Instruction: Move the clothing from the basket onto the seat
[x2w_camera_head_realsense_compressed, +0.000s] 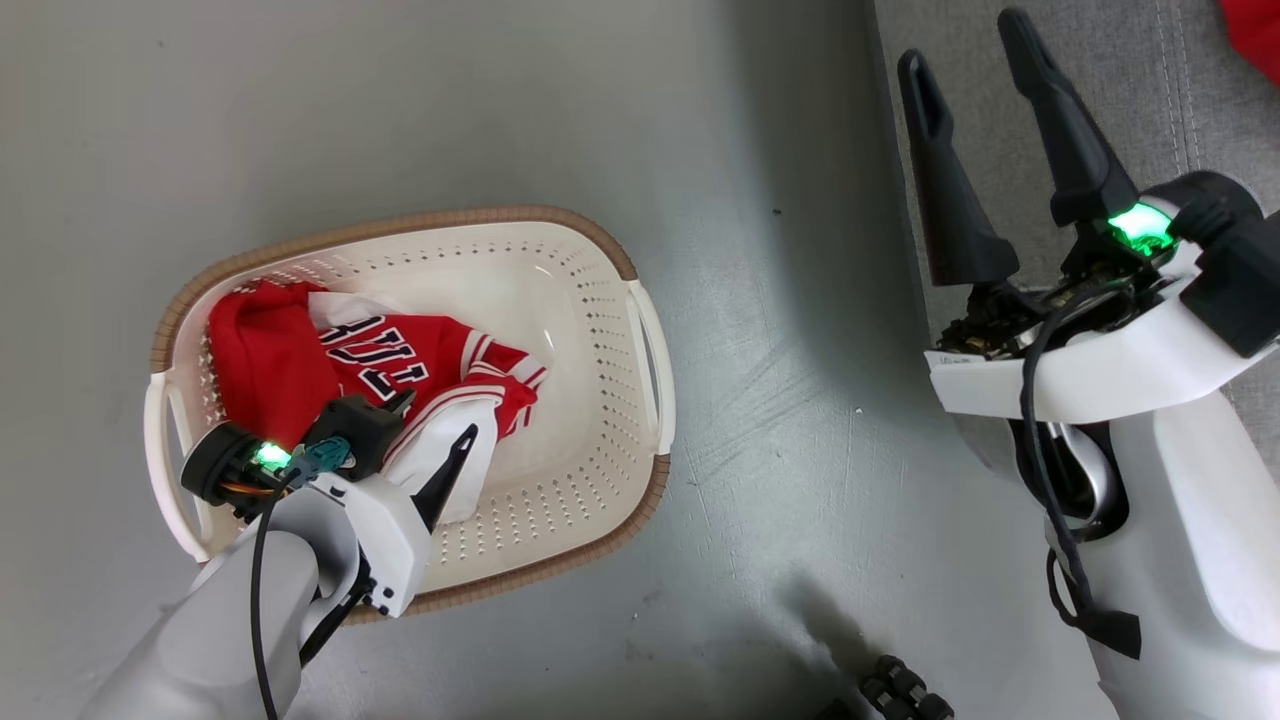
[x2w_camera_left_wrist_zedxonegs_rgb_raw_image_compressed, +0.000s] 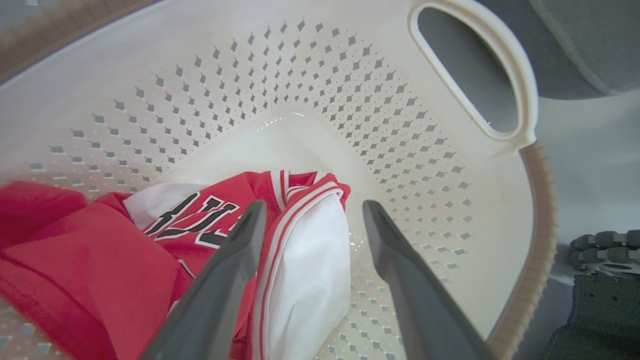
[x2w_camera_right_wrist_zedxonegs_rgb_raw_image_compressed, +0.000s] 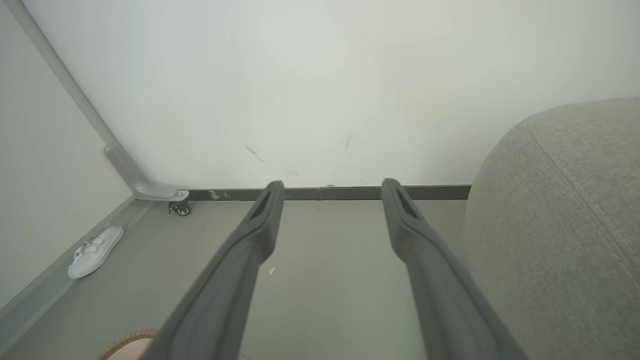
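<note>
Widely spread and empty, the left gripper (x2w_camera_left_wrist_zedxonegs_rgb_raw_image_compressed: 315, 206) hangs inside the cream basket (x2w_camera_left_wrist_zedxonegs_rgb_raw_image_compressed: 350, 75), its fingers straddling the white-trimmed edge of the crumpled red jersey (x2w_camera_left_wrist_zedxonegs_rgb_raw_image_compressed: 200, 225). The right gripper (x2w_camera_right_wrist_zedxonegs_rgb_raw_image_compressed: 332, 184), also spread wide and holding nothing, hovers with the grey seat (x2w_camera_right_wrist_zedxonegs_rgb_raw_image_compressed: 560, 225) just beside its right finger.

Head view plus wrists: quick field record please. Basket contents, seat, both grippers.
basket: on the floor, to the left of the seat
basket contents: red jersey, bunched at the left end
seat: red fabric lies on it at the picture's edge, garment unclear
left gripper: open, down inside the basket, white fold of the jersey between its fingers
right gripper: open, empty, raised by the seat's edge
</note>
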